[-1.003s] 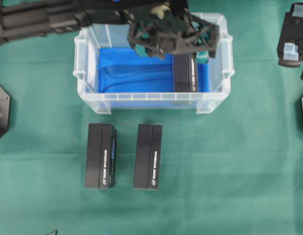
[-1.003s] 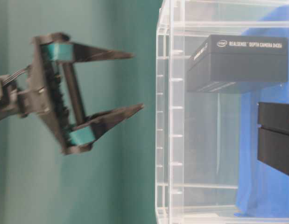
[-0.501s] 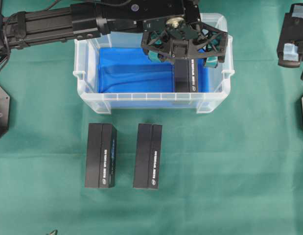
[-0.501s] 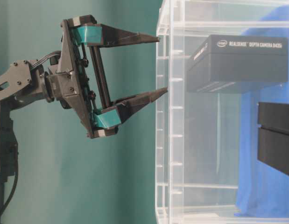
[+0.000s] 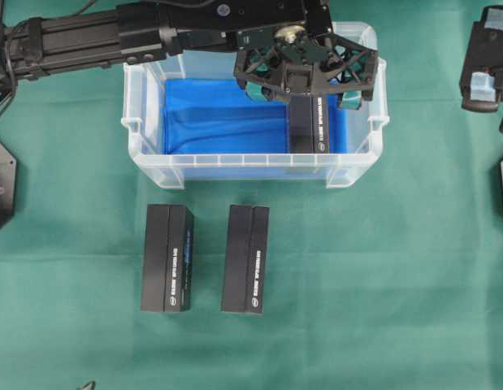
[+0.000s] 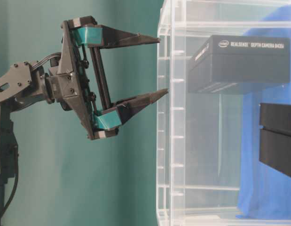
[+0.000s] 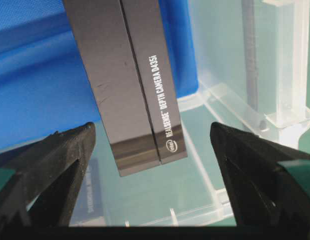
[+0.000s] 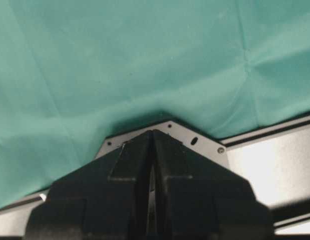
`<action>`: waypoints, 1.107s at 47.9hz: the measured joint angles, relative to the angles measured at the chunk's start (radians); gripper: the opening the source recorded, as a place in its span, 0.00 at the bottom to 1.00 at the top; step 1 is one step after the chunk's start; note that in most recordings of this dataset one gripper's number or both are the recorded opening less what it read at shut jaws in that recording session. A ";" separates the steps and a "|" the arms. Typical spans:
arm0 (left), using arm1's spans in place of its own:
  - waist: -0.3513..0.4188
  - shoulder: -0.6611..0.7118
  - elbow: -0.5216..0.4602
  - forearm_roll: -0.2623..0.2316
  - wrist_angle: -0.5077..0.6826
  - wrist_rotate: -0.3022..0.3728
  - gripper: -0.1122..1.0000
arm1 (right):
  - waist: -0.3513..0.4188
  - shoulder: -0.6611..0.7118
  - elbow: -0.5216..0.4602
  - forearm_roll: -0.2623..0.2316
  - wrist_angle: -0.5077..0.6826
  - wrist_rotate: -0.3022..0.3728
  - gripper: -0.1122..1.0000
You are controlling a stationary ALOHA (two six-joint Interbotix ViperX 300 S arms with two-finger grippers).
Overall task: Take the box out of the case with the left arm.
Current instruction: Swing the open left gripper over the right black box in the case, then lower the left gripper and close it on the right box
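We are hovering our left hand (image 5: 304, 80), fingers spread wide, over the box (image 5: 310, 122) lying at the case's (image 5: 253, 168) right end. Two more boxes (image 5: 166, 258) are lying on the table (image 5: 381, 276) outside.

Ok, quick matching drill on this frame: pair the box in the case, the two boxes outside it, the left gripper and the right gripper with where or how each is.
Things:
1. box in the case
2. two boxes on the cloth
3. left gripper
4. right gripper

States:
A. shut, parked off to the side
B. open, above the case
C. against the right side of the blue lining
D. side by side in front of the case

Pairs: 1-C, 2-D, 3-B, 4-A
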 measured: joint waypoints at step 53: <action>0.000 0.000 0.055 0.009 -0.020 -0.023 0.98 | 0.000 0.000 0.000 0.000 0.000 0.000 0.11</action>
